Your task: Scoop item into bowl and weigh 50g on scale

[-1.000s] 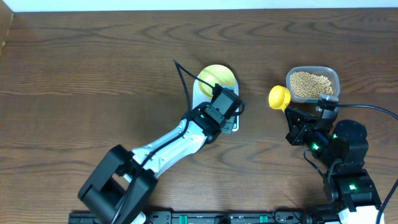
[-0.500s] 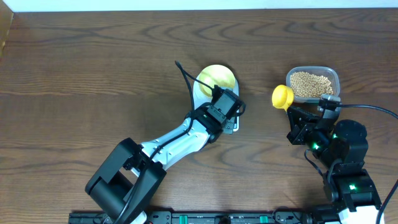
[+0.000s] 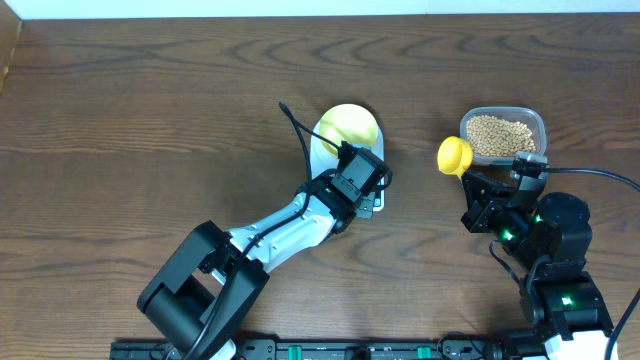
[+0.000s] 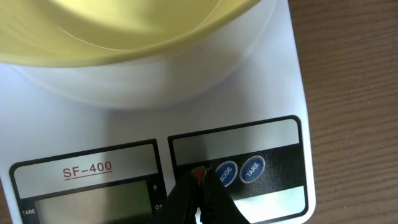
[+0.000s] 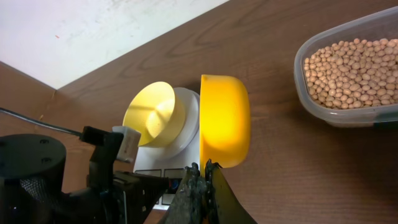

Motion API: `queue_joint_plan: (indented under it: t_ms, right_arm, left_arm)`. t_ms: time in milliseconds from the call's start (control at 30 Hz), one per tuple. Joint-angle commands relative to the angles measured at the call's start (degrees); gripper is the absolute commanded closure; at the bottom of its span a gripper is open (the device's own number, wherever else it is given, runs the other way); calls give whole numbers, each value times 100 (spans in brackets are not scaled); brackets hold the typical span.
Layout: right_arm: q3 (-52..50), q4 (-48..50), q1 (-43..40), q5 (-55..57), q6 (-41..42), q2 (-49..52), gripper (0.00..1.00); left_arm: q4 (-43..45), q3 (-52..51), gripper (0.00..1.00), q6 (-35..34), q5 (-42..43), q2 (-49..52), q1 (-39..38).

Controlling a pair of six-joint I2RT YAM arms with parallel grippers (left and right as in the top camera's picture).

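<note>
Wooden table (image 3: 120,120): spoon (image 3: 453,154) shifted toward tub (image 5: 373,113), right jaws clamping it; left jaws closed, touching scale (image 4: 273,93) button (image 4: 200,175).

Left arm (image 3: 280,225) reached far forward, left gripper (image 4: 199,198) pinched shut, tips down, right arm (image 3: 548,235) folded in close, right gripper (image 5: 202,177) squeezed shut on a yellow spoon (image 5: 224,121)

The yellow scoop (image 3: 453,154) in the right pincer (image 5: 202,173) has shifted slightly toward the bean tub (image 3: 541,128).
</note>
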Motion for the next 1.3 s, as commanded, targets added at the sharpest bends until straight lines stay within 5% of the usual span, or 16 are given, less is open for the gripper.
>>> queue_joint_plan:
  t_ms: [0, 733, 1000, 1033, 1067, 1100, 1267]
  right_arm:
    - [90, 2, -35, 50, -101, -42, 99]
    - [90, 4, -35, 98, -101, -42, 99]
    - [90, 4, -35, 98, -101, -42, 99]
    - [90, 2, -35, 96, -101, -42, 99]
    - [90, 2, -35, 94, -101, -42, 99]
    - [90, 2, -35, 94, -101, -42, 99]
    - [90, 2, -35, 96, -101, -42, 99]
  left_arm:
    - [-4, -61, 93, -55, -98, 79, 9]
    - [72, -57, 93, -24, -94, 258, 9]
    - [-769, 125, 93, 291, -98, -1552, 9]
    - [-903, 125, 87, 463, -98, -1941, 9]
    - [-1045, 125, 69, 649, -101, -2262, 9]
    - [-1314, 125, 2, 909, -101, -2721, 9]
    - [-2374, 125, 2, 977, 164, -3967, 7]
